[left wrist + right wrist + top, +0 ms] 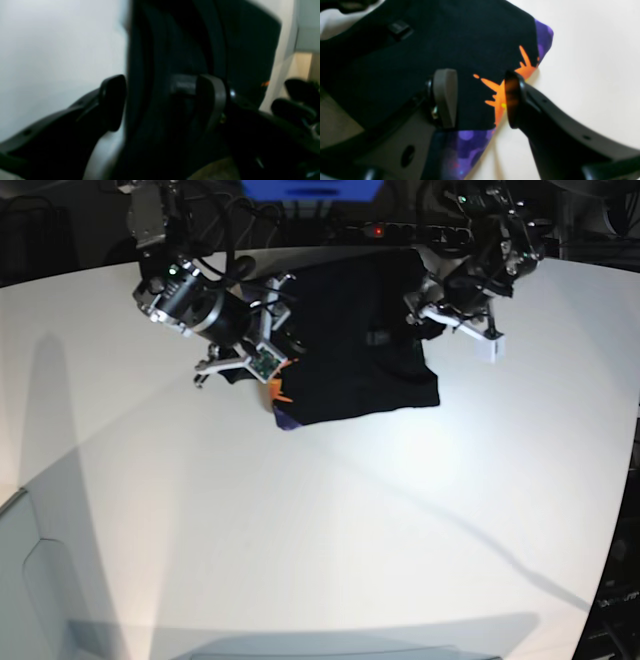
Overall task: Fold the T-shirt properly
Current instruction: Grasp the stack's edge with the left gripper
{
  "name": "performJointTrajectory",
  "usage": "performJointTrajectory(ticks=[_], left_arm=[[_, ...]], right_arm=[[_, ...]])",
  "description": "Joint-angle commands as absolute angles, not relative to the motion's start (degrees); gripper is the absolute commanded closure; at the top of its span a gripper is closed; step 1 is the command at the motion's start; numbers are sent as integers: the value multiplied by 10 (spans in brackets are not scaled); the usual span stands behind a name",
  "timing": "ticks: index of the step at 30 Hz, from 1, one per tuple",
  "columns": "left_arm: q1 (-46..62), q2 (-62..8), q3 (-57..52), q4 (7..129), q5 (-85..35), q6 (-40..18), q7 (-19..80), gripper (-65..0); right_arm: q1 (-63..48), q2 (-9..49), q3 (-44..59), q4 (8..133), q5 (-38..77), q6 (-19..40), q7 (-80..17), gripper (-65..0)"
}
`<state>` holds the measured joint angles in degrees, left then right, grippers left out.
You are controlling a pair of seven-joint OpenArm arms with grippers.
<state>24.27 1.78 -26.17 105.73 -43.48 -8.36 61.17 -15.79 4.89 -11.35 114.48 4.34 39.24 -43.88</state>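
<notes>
The right gripper (480,98) is seen with its jaws spread wide, and nothing is clamped between them: one pad (445,97) sits over the black cloth, the other finger (513,100) over the orange print at the cloth's edge. The left gripper (162,100) is likewise held wide apart; a dark edge of the T-shirt (175,62) runs between its fingers, yet no grip on it is shown (the picture is blurred, so contact with either finger cannot be judged).

The T-shirt (360,340) is laid on the white table (320,520), towards its far edge, as a roughly rectangular black shape. The orange and purple print (500,92) is exposed only along the side nearest the right gripper, where a purple layer (462,147) is seen under the black cloth. In the base view the right gripper (270,370) is placed at the left side of the garment and the left gripper (440,310) at its right side, near the upper corner.
</notes>
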Motion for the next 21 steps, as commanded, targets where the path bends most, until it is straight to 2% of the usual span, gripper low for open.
performJointTrajectory(ticks=[1,10,12,13,17,21], left_arm=[[243,16,-257,1054,-437,-84,606,-424],[227,-1,-220,992,-439,-84,605,-420],[227,-2,-222,992,-439,-85,605,-394],[227,-2,-222,992,-439,-85,605,-358],[226,-2,-222,987,-439,-85,605,-147],[214,-7,-221,968,-436,-85,606,0]], right_arm=[[-155,49,-113,1156,50,400,-427,-306],[-160,52,-105,1156,49,400,-428,-305],[-160,50,-81,1156,49,400,-428,-305],[-160,50,-73,1156,50,400,-428,-305],[-156,49,-29,1156,52,400,-428,-305],[-155,43,23,1156,52,400,-424,-305]])
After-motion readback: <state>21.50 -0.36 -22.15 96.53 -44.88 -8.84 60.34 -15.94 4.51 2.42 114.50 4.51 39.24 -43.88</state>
